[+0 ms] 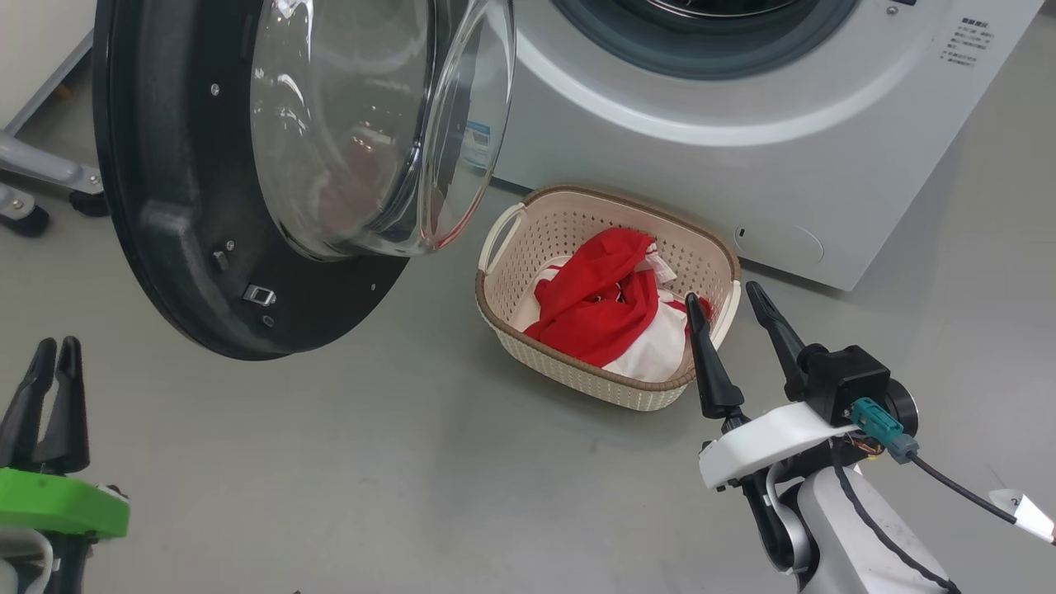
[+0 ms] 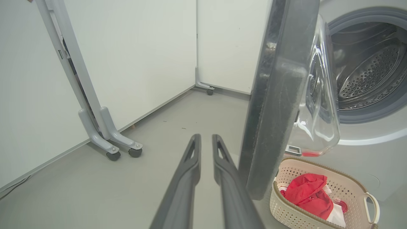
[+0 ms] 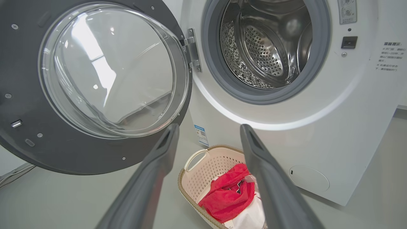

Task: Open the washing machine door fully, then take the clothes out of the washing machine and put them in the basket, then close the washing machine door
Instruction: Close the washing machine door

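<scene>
The washing machine door (image 1: 165, 206) stands swung wide open, its glass bowl facing right; I also see the door (image 2: 273, 105) edge-on and the door (image 3: 79, 152) from the inside. The white washing machine (image 1: 742, 181) shows its steel drum (image 3: 264, 47) with no fabric visible in it. Red and white clothes (image 1: 602, 305) lie in the cream basket (image 1: 577, 379) on the floor in front of the machine. My right gripper (image 1: 723, 295) hangs open just right of the basket, holding nothing. My left gripper (image 1: 58, 342) sits low at the left, fingers nearly together and holding nothing.
Grey wheeled frame legs (image 2: 108, 143) stand left of the door against white wall panels (image 2: 143, 57). Bare grey floor (image 1: 412, 462) spreads between my arms. A thin cable (image 1: 957, 487) trails from my right wrist.
</scene>
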### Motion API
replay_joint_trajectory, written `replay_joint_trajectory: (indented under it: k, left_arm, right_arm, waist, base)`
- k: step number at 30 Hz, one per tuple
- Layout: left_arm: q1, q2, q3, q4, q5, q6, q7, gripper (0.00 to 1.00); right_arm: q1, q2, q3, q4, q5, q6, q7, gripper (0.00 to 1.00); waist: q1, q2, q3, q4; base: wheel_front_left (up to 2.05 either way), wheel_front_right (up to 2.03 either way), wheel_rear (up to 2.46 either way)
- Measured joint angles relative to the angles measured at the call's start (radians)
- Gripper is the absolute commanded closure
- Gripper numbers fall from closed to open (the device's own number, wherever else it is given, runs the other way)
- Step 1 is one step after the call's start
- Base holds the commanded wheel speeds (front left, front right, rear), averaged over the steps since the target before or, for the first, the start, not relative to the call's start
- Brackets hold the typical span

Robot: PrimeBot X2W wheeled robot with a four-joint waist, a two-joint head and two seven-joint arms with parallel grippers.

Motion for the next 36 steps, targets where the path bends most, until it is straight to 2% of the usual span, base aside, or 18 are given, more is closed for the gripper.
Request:
replay_joint_trajectory:
  k: [1, 36]
  left_arm:
    - [0.002, 0.000, -0.004, 0.004, 0.000, 0.000, -0.008, 0.00]
    - [0.010, 0.004, -0.047, 0.079, 0.026, 0.000, -0.054, 0.00]
  right_arm:
    - [0.000, 0.000, 0.000, -0.001, 0.000, 0.000, 0.000, 0.00]
    - [0.010, 0.000, -0.001, -0.010, 0.000, 0.000, 0.000, 0.00]
  waist:
    - [0.0000, 0.0000, 0.000, 0.000]
    - [0.0000, 0.0000, -0.004, 0.000]
  base:
    - [0.00, 0.00, 0.00]
    - [0.00, 0.00, 0.00]
